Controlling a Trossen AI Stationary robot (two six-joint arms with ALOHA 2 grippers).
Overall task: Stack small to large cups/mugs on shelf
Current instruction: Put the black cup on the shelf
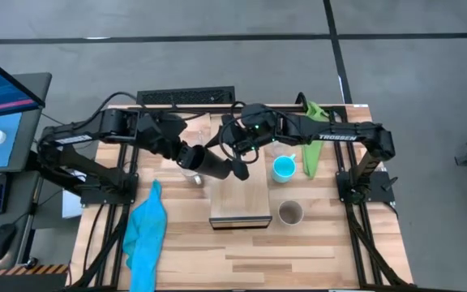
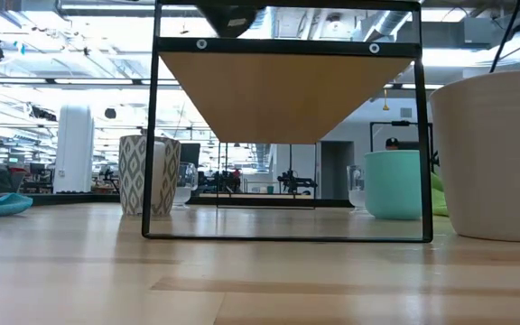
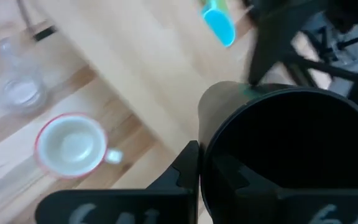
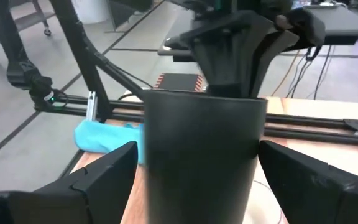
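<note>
L gripper [image 1: 235,169] hangs just L of the back part of the long light-wood shelf w/ dark front edge [image 1: 240,212], jaws clamped on the rim of a tall matte-black cup [image 1: 215,165]. The cup is carried tilted, off the shelf; in the left wrist view its mouth [image 3: 291,155] faces the camera, inside dark, contents can't be told.

R gripper [image 1: 237,146] sits just R of it, near the shelf's back edge, jaws spread wide on either side of the black cup [image 4: 199,155], not touching it, so nothing held. In the right wrist view both R fingers [image 4: 107,171] stand apart from the cup walls, w/ the L gripper [image 4: 232,59] gripping the cup from above.

Other vessels on the bench:
- Turquoise mug [image 1: 284,169], upright, R of the shelf, looks empty from above.
- Beige-grey cup [image 1: 290,213], upright, nearer the front, R of the shelf's front corner, well apart from the turquoise one; looks empty.
- White mug w/ reddish rim [image 3: 71,144], upright and empty, on the bench L of the shelf.
- Clear glass cup [image 3: 18,87], near the white mug, apart from it; empty.

Low view: a patterned grey-white cup [image 2: 148,174] stands L of the shelf frame, the turquoise mug [image 2: 393,184] to the R.

Blue cloth [image 1: 146,231] lies on the bench front-L; green cloth [image 1: 311,138] at back-R.
</note>
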